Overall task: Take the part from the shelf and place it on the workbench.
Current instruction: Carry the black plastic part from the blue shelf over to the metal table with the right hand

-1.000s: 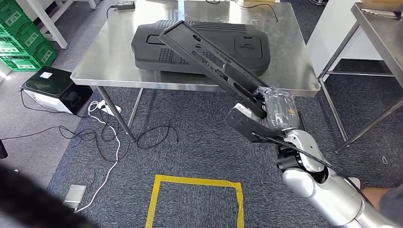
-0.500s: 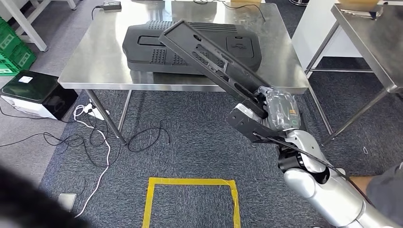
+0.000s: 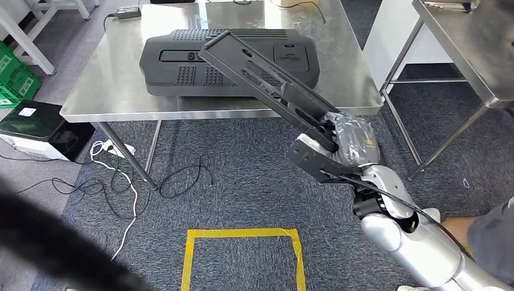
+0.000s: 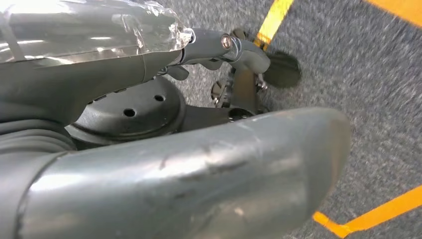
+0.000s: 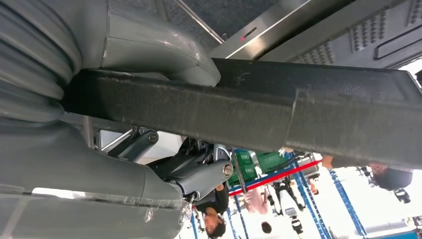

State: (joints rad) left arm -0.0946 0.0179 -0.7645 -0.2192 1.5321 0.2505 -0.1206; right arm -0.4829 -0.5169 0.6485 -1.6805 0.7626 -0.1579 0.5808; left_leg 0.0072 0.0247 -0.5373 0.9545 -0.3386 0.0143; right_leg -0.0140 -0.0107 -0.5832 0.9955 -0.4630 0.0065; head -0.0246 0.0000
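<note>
The robot's right hand (image 3: 350, 138) grips one end of a long black part (image 3: 267, 82), which slants up over the near edge of the steel table (image 3: 115, 79), above a larger black panel (image 3: 182, 66). The left hand (image 4: 234, 55) hangs over carpet, its state unclear.

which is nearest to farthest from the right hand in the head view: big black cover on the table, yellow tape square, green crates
From the right hand:
1. Big black cover, on the steel table ahead and to its left.
2. Yellow tape square, on the carpet below and left.
3. Green crates, at the far left edge.
</note>
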